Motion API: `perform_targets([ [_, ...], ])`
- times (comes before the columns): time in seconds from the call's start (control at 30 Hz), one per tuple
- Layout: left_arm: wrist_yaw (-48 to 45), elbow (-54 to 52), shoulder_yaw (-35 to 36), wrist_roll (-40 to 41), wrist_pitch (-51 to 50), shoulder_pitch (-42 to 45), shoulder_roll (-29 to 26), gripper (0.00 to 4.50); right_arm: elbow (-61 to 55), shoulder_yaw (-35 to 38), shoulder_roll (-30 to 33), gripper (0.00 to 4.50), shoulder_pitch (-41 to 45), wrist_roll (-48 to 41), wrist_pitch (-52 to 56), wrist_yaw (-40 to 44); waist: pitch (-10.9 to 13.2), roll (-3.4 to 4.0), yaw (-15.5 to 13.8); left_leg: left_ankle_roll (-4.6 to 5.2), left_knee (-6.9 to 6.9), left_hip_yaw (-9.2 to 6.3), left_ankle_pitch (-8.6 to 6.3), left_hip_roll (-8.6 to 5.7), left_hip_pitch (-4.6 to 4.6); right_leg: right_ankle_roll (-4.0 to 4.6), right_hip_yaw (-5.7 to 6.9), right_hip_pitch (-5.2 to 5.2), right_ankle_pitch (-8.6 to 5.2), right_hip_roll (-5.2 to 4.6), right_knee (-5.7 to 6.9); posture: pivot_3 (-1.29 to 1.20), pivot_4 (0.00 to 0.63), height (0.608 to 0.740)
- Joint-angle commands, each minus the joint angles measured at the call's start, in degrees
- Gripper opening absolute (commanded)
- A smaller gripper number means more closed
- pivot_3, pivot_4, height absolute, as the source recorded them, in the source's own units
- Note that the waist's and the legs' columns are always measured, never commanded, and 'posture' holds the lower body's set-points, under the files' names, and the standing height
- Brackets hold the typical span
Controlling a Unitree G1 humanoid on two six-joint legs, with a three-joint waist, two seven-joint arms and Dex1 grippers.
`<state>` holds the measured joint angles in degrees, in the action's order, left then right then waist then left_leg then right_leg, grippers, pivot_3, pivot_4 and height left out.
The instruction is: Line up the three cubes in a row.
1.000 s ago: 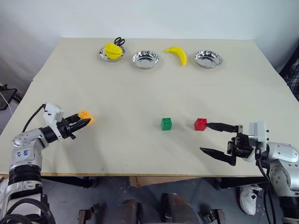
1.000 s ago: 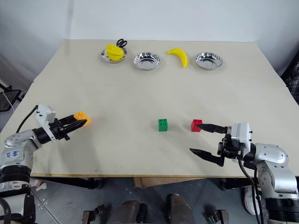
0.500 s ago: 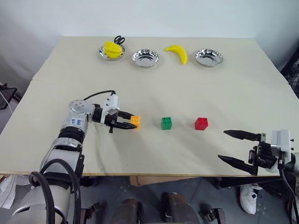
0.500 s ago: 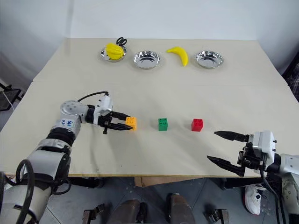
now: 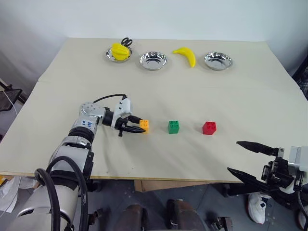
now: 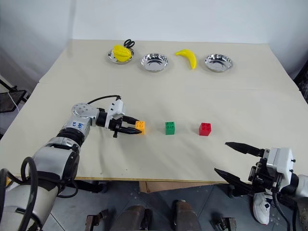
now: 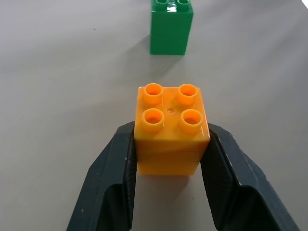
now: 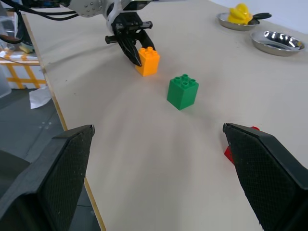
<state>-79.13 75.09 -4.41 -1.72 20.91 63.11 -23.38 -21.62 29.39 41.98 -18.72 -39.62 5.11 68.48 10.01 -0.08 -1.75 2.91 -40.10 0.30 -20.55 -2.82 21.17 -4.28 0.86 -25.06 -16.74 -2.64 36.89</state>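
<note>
The orange cube (image 5: 144, 125) stands on the table left of the green cube (image 5: 173, 126), with the red cube (image 5: 209, 127) further right; the three lie roughly in one line. My left gripper (image 5: 138, 127) is shut on the orange cube (image 7: 171, 129), one black finger (image 7: 111, 183) against each side, and the green cube (image 7: 171, 26) shows just beyond it. My right gripper (image 5: 249, 160) hangs open over the table's front part at the right, nothing between its fingers. From that wrist I see the orange cube (image 8: 147, 60), the green cube (image 8: 183, 91) and a sliver of the red cube (image 8: 228, 153).
Along the far edge stand three steel bowls: the left one (image 5: 119, 54) holds yellow fruit and black scissors, the middle one (image 5: 153, 60) and right one (image 5: 217, 60) hold nothing. A yellow banana (image 5: 185, 55) lies between those two. A seam crosses the table (image 5: 159, 96).
A second ago my left gripper held the orange cube at the table's left side; it has carried it right, to beside the green cube. My right gripper has drawn back from the red cube.
</note>
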Motion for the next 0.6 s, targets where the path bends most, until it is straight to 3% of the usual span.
perform_targets([
  [0.03, 2.82, 0.22, 0.60, -1.28, 0.01, 1.42, 0.06, 2.20, -1.90, 1.07, -0.34, 4.50, -0.12, -1.18, -0.05, -0.64, 0.00, 0.00, 0.00, 0.00, 0.00, 0.00, 0.01, 0.00, 0.00, 0.00, 0.00, 0.00, 0.00, 0.00, 0.01, 0.00, 0.150, 0.740],
  [0.2, 4.90, -0.07, 1.19, -1.88, 1.88, 0.88, -0.74, 3.62, -1.54, -0.07, -0.06, 4.50, 1.10, -1.09, 0.15, -0.84, 0.00, -0.01, 0.14, -0.01, 0.03, 0.00, 0.01, 0.00, 0.03, 0.00, 0.00, -0.06, 0.00, 0.00, 0.02, 0.00, 0.150, 0.740],
  [0.6, 6.27, -0.11, 2.07, -3.04, 3.66, -1.01, -2.67, 3.62, 0.90, -3.18, 0.71, 4.50, 5.82, -0.52, 0.80, 0.48, 0.01, -0.03, 0.10, -0.02, 0.02, 0.01, 0.01, -0.01, 0.05, 0.00, 0.02, -0.08, 0.00, 0.00, 0.03, 0.00, 0.150, 0.740],
])
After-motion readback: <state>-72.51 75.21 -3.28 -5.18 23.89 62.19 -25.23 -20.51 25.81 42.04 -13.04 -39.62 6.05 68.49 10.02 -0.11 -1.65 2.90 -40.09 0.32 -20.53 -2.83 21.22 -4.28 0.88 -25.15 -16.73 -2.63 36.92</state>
